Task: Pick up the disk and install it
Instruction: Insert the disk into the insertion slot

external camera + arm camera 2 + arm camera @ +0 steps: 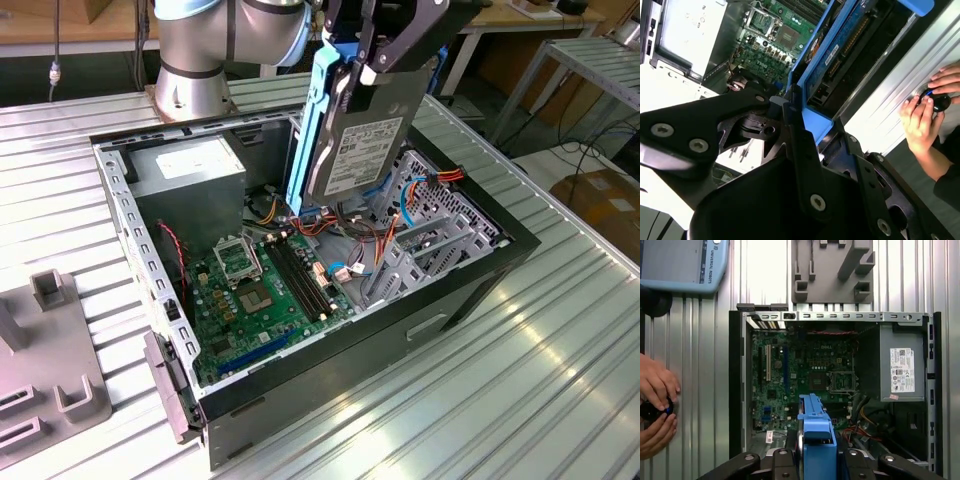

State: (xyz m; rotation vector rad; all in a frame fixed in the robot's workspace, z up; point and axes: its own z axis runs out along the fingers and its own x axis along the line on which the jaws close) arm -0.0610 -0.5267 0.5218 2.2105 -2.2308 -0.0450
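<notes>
a: what do the fingers hold?

b: the gripper (356, 82) has its black fingers (400, 40) clamped on the upper end of the disk (355, 150). the disk hangs upright beneath them, its white label turned toward the exterior view's right and a blue rail (305, 130) running down the edge toward the exterior view's left. in both wrist views the rail (815, 422) reaches out from between the fingers (790, 442), and in the second wrist view the disk (845, 40) shows its circuit-board face.

a: what lies below the fingers?

b: an open computer case (470, 290) on the ribbed metal tabletop (520, 400). straight under the fingers, the disk's lower end is over the cables (340, 235) between the green motherboard (250, 290) and the metal drive cage (440, 225). whether it touches anything there cannot be told. the grey power supply (190, 168) fills a case corner off to one side of the fingers.

a: and outside the case?

b: a grey fixture block (55, 385) lies on the tabletop, well apart from the fingers. in the first wrist view a person's hands (660, 385) rest on the tabletop beside the case, closed round a small black object (651, 411), near a teach pendant (682, 265).
</notes>
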